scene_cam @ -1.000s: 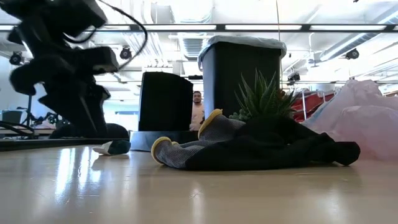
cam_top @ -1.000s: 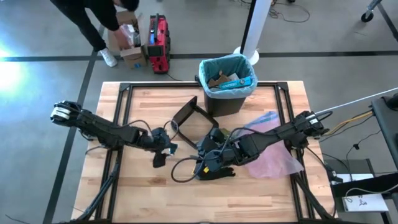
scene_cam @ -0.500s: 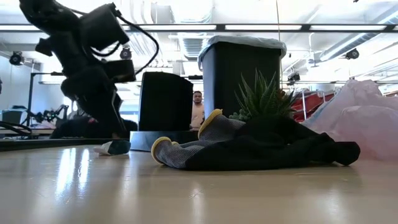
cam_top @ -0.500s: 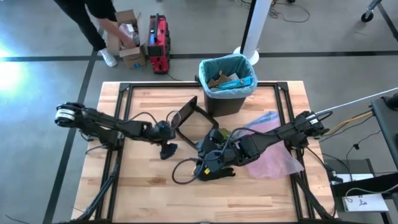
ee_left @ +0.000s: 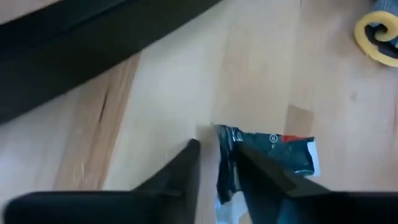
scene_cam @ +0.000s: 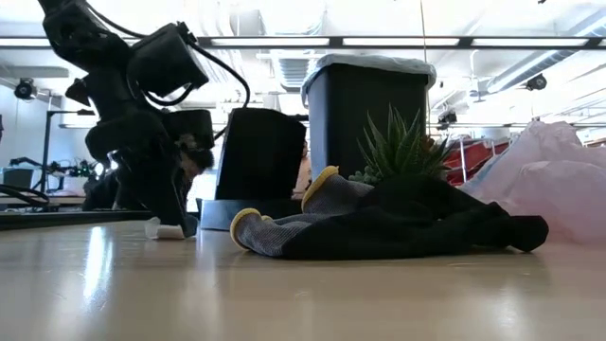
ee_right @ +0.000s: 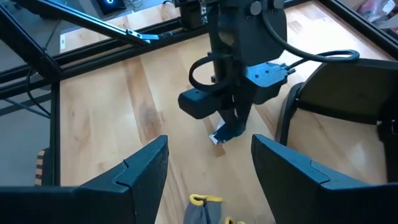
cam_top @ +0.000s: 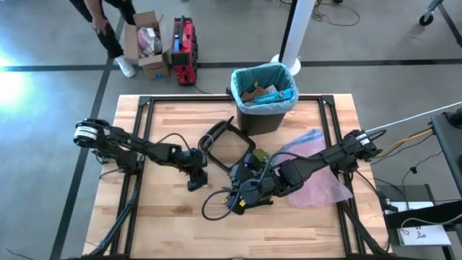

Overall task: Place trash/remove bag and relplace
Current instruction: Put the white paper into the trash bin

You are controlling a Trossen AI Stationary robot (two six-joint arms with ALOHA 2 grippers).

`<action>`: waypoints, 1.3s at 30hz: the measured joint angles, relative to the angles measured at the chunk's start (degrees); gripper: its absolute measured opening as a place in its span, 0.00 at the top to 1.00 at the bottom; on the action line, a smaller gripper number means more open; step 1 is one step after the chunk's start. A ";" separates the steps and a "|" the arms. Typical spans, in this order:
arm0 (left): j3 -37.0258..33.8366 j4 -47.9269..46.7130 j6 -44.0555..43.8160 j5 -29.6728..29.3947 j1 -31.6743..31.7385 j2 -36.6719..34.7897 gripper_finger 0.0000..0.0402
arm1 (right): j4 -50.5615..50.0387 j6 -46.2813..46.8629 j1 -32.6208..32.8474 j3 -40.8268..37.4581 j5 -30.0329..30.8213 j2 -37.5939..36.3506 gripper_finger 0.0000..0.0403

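We are pinching a small wrapper (ee_left: 267, 155) mid-worktop, left fingers (ee_left: 217, 168) nearly closed on its edge; right fingers (ee_right: 205, 168) are hovering wide, empty. Next: lifting it and passing it to the right gripper.

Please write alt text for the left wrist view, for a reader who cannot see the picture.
The left gripper is closing its two dark fingers around a small dark wrapper with white and red print, lying on the light wooden table. A black bar crosses one corner, and a yellow glove cuff shows at the opposite edge.
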 joint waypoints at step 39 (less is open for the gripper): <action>11.12 2.92 -3.02 -4.60 -2.91 -31.35 1.00 | 19.97 -4.03 -1.90 -0.09 12.70 4.87 0.49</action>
